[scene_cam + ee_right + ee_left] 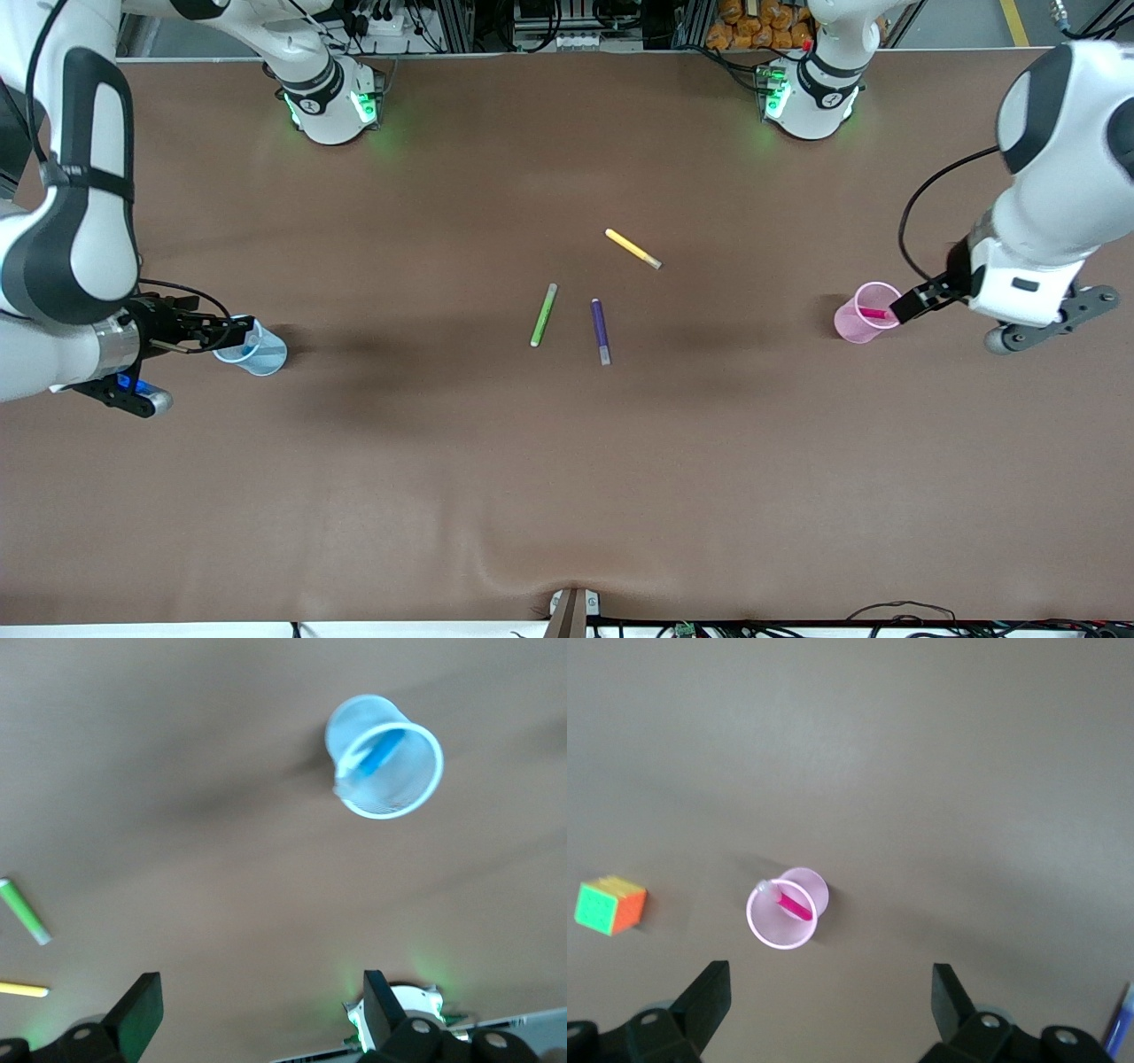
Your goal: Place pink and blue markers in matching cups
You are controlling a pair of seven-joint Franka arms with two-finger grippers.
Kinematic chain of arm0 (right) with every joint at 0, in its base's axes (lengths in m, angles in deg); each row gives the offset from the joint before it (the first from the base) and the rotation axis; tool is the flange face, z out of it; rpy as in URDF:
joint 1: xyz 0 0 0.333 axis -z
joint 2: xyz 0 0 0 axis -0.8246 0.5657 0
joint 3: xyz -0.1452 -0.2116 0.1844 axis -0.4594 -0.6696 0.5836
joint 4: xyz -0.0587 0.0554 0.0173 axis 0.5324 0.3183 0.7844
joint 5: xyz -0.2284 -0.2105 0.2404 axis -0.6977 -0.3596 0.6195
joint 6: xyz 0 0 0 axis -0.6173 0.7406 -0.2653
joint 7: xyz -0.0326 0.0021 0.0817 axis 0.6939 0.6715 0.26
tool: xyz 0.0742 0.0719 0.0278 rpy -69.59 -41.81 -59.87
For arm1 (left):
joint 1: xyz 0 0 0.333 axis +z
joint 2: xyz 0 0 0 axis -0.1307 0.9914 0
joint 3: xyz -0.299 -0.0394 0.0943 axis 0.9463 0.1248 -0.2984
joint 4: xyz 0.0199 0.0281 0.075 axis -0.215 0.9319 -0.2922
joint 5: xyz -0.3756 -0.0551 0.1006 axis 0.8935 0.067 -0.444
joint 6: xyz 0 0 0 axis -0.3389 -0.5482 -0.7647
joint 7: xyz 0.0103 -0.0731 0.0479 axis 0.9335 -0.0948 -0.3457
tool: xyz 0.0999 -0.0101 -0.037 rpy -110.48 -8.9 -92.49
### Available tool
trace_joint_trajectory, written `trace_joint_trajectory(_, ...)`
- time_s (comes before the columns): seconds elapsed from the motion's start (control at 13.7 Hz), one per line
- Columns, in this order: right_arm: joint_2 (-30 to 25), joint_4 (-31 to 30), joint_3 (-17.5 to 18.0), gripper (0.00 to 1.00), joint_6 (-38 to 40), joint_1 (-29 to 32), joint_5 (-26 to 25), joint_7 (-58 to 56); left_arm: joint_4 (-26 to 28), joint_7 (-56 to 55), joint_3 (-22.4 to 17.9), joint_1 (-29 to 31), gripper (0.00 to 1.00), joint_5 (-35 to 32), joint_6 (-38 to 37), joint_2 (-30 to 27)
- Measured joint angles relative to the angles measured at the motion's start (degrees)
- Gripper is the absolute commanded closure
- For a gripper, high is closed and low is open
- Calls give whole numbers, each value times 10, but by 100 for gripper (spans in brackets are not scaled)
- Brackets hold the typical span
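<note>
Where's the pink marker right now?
The pink marker stands inside the pink cup at the left arm's end of the table, with the open left pincer above it.

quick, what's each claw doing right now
Left claw: open, holding nothing, over the pink cup with the pink marker in it.
Right claw: open, empty.

A: Is there any writing, label, brand or number to read in these views?
B: None that can be read on the cups, the markers or the arms.
</note>
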Motion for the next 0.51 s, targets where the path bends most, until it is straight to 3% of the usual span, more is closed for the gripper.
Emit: trace_joint_trajectory(0.51, -24, 106, 8, 0, 20, 10, 0, -5, -82, 148, 0, 10, 0, 0, -37, -5)
